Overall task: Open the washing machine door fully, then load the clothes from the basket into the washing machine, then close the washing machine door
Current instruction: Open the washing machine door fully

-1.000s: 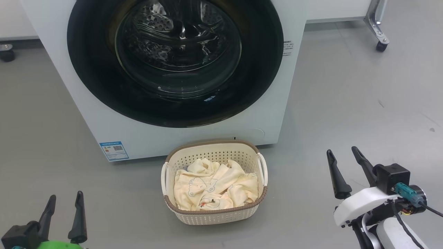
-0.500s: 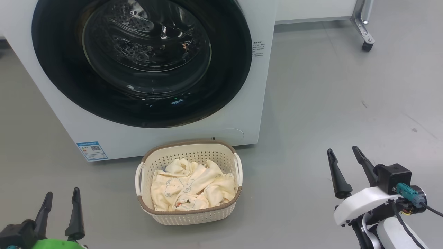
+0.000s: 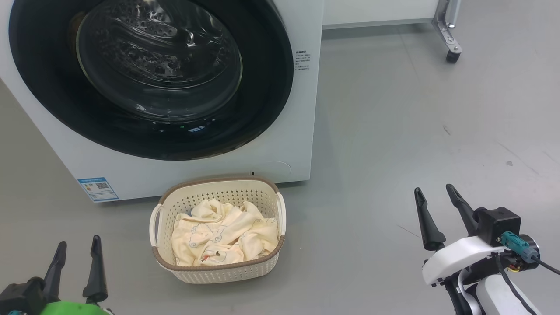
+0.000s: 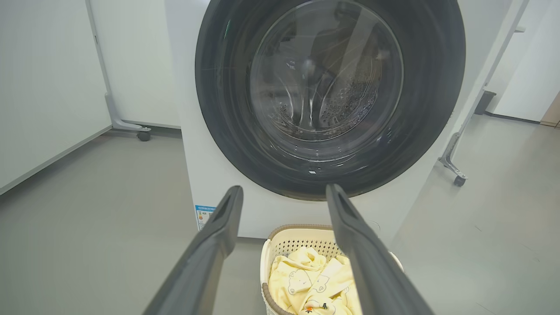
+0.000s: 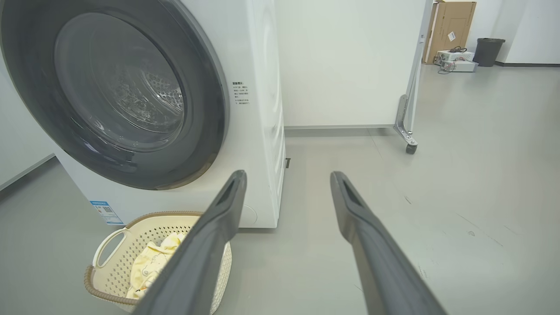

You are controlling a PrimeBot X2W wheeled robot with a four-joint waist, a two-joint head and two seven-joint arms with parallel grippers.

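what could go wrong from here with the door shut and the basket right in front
The round glossy black-rimmed door shows no clear handle, so the open right claw might slip off it.
The cream perforated plastic basket sits close below the door; a low reach could knock it.
The heaped pale yellow bear-print clothes may drop pieces when lifted.

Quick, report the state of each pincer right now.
left pincer: open, holding nothing.
right pincer: open, holding nothing.
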